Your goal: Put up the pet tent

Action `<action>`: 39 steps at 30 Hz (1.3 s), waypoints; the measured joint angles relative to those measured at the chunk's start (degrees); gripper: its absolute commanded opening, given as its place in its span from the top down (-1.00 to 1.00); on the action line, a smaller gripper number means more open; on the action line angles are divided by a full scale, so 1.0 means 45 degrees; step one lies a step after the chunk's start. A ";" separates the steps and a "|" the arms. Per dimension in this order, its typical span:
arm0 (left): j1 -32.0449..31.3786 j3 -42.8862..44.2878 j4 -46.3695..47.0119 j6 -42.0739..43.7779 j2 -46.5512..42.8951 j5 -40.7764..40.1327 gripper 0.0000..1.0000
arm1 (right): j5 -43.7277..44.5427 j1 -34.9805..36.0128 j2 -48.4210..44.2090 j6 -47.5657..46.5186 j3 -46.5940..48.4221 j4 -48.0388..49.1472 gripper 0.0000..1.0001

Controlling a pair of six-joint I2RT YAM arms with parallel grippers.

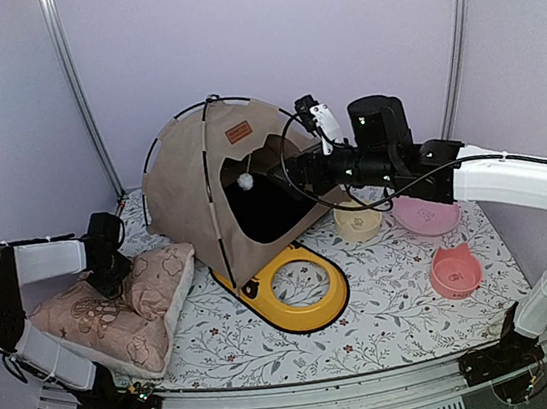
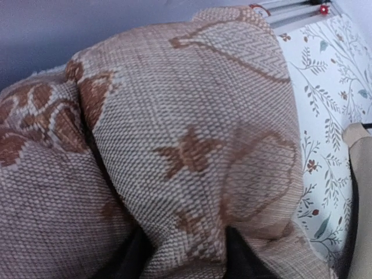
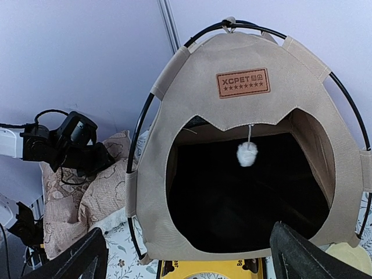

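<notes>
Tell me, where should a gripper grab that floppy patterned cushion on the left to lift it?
Probably the raised fold on top of the cushion, coming from above. It is soft and slumped, too thick to span whole, but a pinched ridge of fabric fits between two fingers. The left gripper sits just so, a finger on either side of a bunched fold.

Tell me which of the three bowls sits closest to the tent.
The cream bowl, right beside the pet tent; the pink dish and pink eared bowl lie farther right.
</notes>
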 measured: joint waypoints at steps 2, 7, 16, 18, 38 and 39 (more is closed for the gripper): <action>0.0073 -0.0257 0.0423 0.0049 -0.0029 0.0078 0.88 | 0.0005 0.0000 -0.0024 0.0078 -0.0005 -0.0083 -0.98; 0.0126 -0.0379 0.0733 0.0466 -0.0534 0.0136 1.00 | 0.0015 0.0000 -0.0267 0.0335 -0.0228 -0.0131 -0.98; 0.0131 0.0024 -0.0301 0.2079 -0.2380 -0.0291 1.00 | 0.0058 0.0000 -0.0714 0.0563 -0.0398 -0.0126 -0.98; 0.0131 0.0311 -0.0457 0.2526 -0.2900 -0.0452 1.00 | 0.0063 0.0000 -0.0806 0.0607 -0.0398 -0.0126 -0.98; -0.1273 0.5887 0.0413 0.8709 -0.5576 0.1350 1.00 | 0.0112 0.0000 -0.1617 0.0709 -0.0398 -0.0311 -0.98; -0.1515 0.6261 0.0442 0.9010 -0.5552 0.1598 1.00 | 0.0160 0.0000 -0.1758 0.0709 -0.0398 -0.0340 -0.98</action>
